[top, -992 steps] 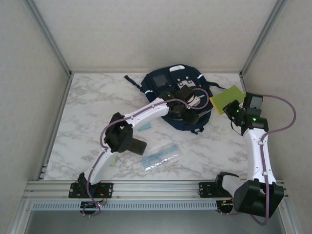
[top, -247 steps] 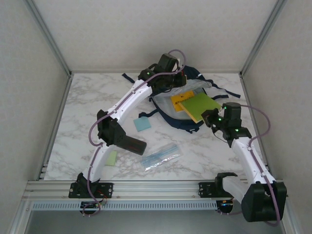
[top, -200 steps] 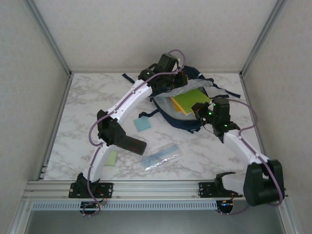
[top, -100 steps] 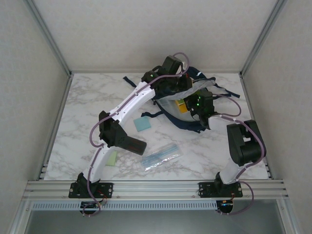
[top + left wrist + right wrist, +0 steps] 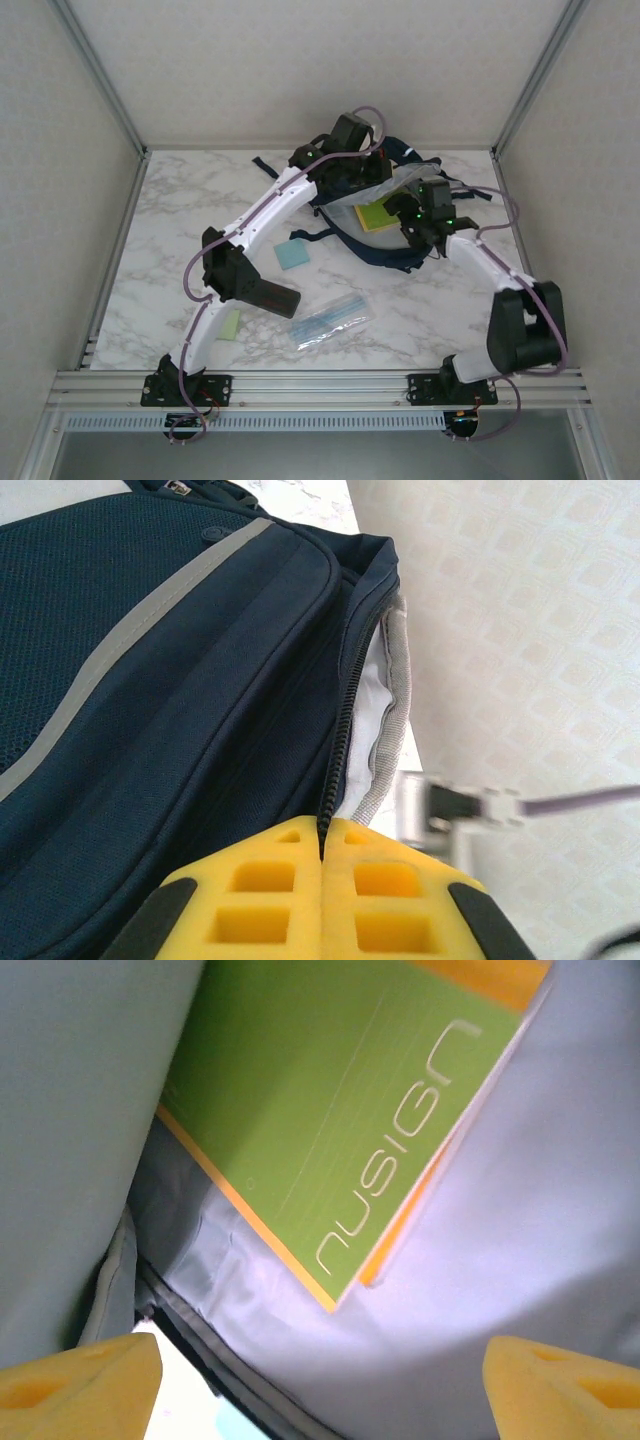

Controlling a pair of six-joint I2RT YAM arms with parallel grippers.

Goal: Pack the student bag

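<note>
Items on the table (image 5: 160,230) nearer than the bag (image 5: 385,255): a blue pad (image 5: 292,254), a green pad (image 5: 228,323), a clear sleeve (image 5: 330,320) and a black case (image 5: 270,297) just beside the left arm's elbow. None blocks the bag, which lies at the far middle of the table, mouth open, with a green notebook (image 5: 340,1130) inside against the grey lining. The left gripper (image 5: 322,845) is clamped on the bag's zipper edge. The right gripper (image 5: 320,1360) sits at the mouth, fingers wide apart, holding nothing.

Marble table (image 5: 170,230) — bag (image 5: 384,257), pad (image 5: 292,254), sleeve (image 5: 330,320)
</note>
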